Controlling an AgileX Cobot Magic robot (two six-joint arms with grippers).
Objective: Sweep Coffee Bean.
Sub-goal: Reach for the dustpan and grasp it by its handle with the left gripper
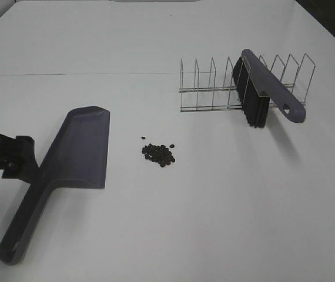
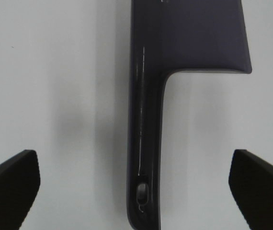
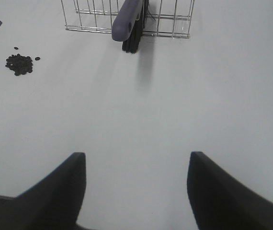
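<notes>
While my left gripper point(image 2: 136, 184) hung wide open astride the dustpan point(image 1: 79, 150) handle, not touching it, the coffee bean point(image 1: 158, 154) cluster lay mid-scene, a little right of the pan. My right gripper point(image 3: 136, 165) gaped empty too. Tiny, light, hard beans, I judged: they'd roll and scatter, so no pinching. Better to take the brush point(image 1: 273, 82) by its handle, far right in the rack point(image 1: 205, 90).

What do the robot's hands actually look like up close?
Both are plain matt black. The left hand has two flat, wedge-shaped fingers tapering to blunt tips. The right hand has two broader fingers with rounded inner edges. No markings show on either; the arms behind them are mostly out of view.
</notes>
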